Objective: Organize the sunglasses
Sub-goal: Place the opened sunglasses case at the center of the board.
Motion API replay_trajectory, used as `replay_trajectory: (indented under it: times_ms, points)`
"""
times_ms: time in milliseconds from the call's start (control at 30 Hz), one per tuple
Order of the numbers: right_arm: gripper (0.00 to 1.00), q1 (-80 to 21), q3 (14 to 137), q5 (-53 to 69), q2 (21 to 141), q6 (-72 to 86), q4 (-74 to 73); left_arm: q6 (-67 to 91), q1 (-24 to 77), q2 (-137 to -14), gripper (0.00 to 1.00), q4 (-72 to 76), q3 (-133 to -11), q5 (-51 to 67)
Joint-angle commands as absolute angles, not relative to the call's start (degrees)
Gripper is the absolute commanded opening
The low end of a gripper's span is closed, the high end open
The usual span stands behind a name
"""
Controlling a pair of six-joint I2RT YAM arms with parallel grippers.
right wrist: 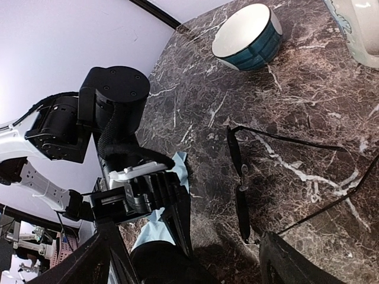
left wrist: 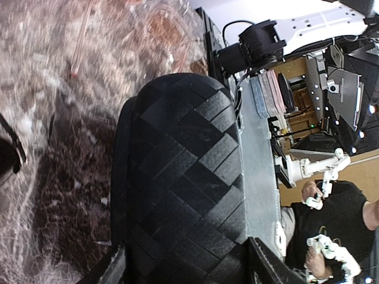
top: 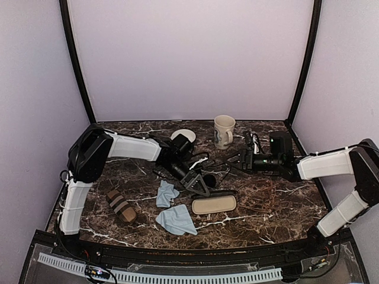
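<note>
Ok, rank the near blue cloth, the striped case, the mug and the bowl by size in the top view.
Largest: near blue cloth.
Next: striped case and mug look about alike; the mug sits farther back.
Smallest showing: bowl, but the left arm hides part of it.

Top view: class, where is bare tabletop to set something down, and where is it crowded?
Bare: front right, between the beige case and the right arm; a narrower gap between the striped case and the cloths. Crowded: centre, around sunglasses and the checkered case.
</note>
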State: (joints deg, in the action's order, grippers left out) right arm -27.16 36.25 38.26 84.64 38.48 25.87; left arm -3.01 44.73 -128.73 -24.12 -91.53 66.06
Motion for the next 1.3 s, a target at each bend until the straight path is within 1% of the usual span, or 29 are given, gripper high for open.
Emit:
replay_trajectory:
  times_ms: [0,67,133,433,633,700,933,1267]
  points:
    - [0.87,-26.8,35.22,36.95,82.93,37.15,25.61,-5.8,44.33,-129.06,0.05,-31.19,-93.97,69.45]
    - [0.87,-26.71,35.06,36.85,82.8,37.01,25.62,-5.72,44.02,-129.3,0.06,-31.83,-93.6,69.7]
    - [0.87,-26.72,35.03,36.88,82.91,36.82,25.55,-5.51,43.92,-129.72,0.09,-32.26,-93.52,69.86]
    - [0.87,-26.72,35.69,37.9,84.55,37.71,26.9,-5.35,43.28,-130.18,0.44,-34.6,-95.98,66.99]
    - [0.87,-26.72,34.57,38.18,85.58,39.28,29.62,-5.07,42.52,-130.27,0.62,-34.67,-96.59,65.78]
    - [0.87,-26.72,34.12,38.27,85.76,39.67,30.27,-4.86,42.39,-130.25,0.67,-34.46,-96.65,65.5]
    - [0.87,-26.72,33.66,38.37,86.09,40.16,31.2,-3.87,42.3,-130.72,0.79,-33.69,-96.6,65.07]
    - [0.87,-26.72,32.94,38.37,86.56,40.16,33.18,-5.2,42.32,-130.78,0.87,-36.31,-98.04,62.06]
